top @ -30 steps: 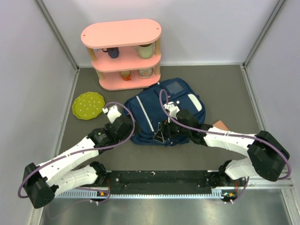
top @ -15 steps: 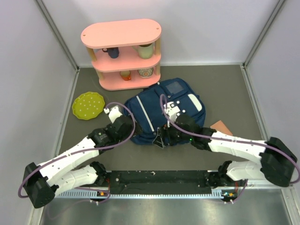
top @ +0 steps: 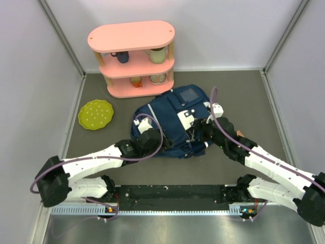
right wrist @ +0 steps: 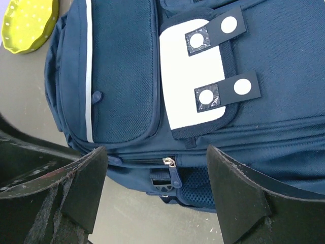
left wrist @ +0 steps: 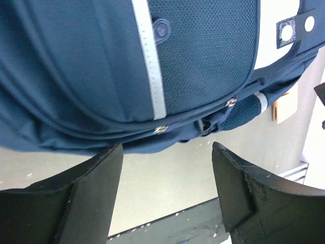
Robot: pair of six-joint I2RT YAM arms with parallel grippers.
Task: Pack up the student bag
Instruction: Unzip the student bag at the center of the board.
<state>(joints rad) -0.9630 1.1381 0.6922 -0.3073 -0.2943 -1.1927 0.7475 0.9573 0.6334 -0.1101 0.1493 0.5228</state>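
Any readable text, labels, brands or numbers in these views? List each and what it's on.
No readable text in any view.
student bag: no brand or label legible.
white stripe: fine ruler-like ticks; any digits are too small to read.
white patch: blank, with only round snaps on its two tabs.
mugs on the pink shelf: printed patterns, too small to read.
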